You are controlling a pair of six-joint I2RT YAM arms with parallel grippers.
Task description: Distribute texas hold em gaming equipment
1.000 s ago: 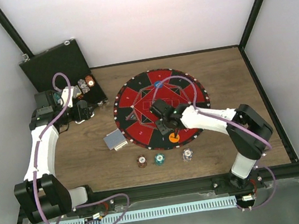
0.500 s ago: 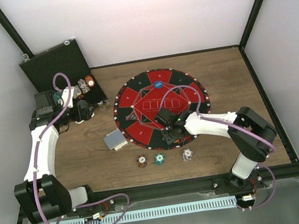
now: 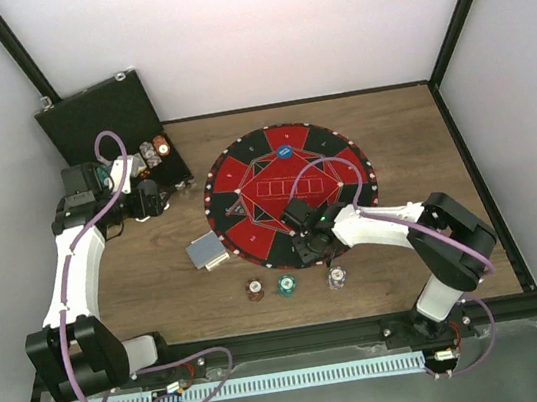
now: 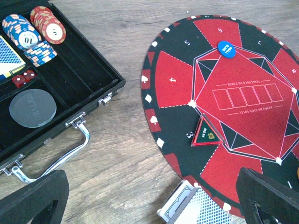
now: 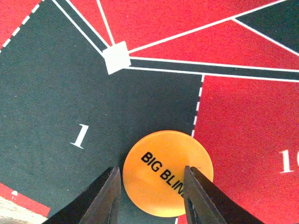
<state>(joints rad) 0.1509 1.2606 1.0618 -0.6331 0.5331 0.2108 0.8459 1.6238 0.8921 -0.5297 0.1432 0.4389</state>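
Wooden tabletop (image 3: 159, 278) runs between pale walls. At its far left a black case (image 3: 99, 115) lies open, with stacked chips (image 4: 35, 28) in its compartments. The left gripper (image 3: 150, 197) hangs just beside the case's near right edge, its jaws spread wide and holding nothing. To its right and nearer, a deck of cards (image 3: 206, 252) rests on the wood, touching the left rim of the round red-and-black mat (image 3: 245, 179). A blue disc (image 3: 285, 152) sits on the mat's far part, well apart from both grippers. Off the mat's near rim, three chips stand in a row: brown (image 3: 255, 290), teal (image 3: 286, 284) and white (image 3: 337, 277). The right gripper (image 3: 308, 247) is low over the mat's near edge, jaws partly apart. The orange disc (image 5: 154, 172) lies flat between them, on the border of the black "1" field. One finger stands at its left edge and the other overlaps its right part.
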